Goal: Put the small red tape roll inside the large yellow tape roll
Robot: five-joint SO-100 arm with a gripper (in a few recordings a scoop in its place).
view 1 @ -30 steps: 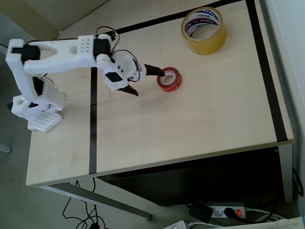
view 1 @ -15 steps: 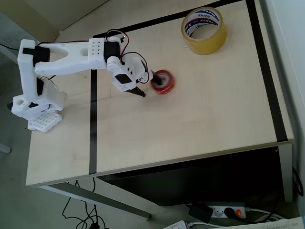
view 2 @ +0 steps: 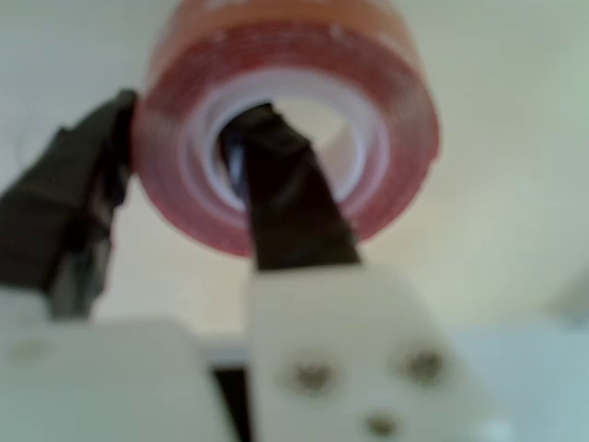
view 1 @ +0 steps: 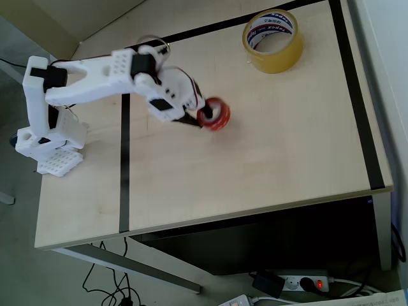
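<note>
The gripper [view 2: 175,175] had closed on the wall of the small red tape roll [view 1: 215,114] and lifted it; the large yellow tape roll [view 1: 273,41] waited well apart

White arm [view 1: 95,80] reaching in from nine o'clock across the pale wooden table [view 1: 255,159], gripper [view 1: 199,116] closed on the small red tape roll [view 1: 214,113], roll tilted and blurred, large yellow tape roll [view 1: 273,40] well apart at one o'clock, near the black tape line [view 1: 124,159]
</note>
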